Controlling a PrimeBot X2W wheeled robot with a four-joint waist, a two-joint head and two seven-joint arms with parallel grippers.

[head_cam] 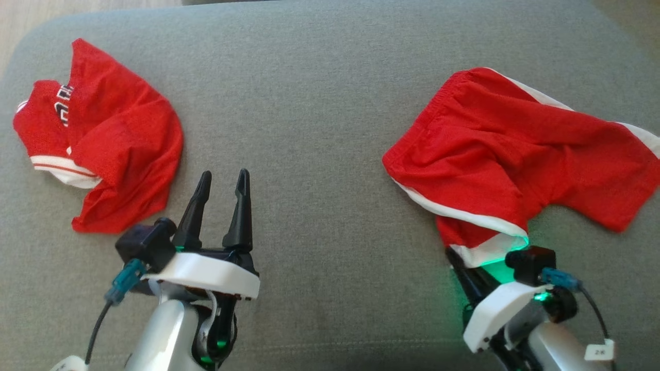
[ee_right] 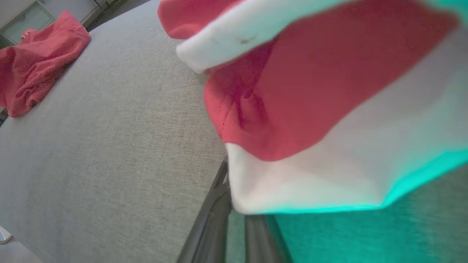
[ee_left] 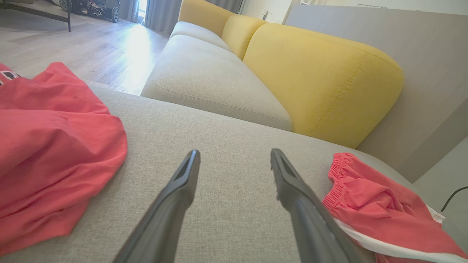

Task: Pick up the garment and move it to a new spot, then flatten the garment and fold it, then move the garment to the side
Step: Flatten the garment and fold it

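Now: red shorts [head_cam: 515,149], white side stripes, rumpled, lying on grey cushion [head_cam: 319,103].

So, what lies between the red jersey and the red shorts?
Bare grey cushion, seen in the head view; the open left tool points into that stretch.

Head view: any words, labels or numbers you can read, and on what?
"2K", small and uncertain: white tag at lower right.
Black-and-white lettering on the crumpled red garment at left: folded in, unreadable.
No text visible on the red shorts at right.
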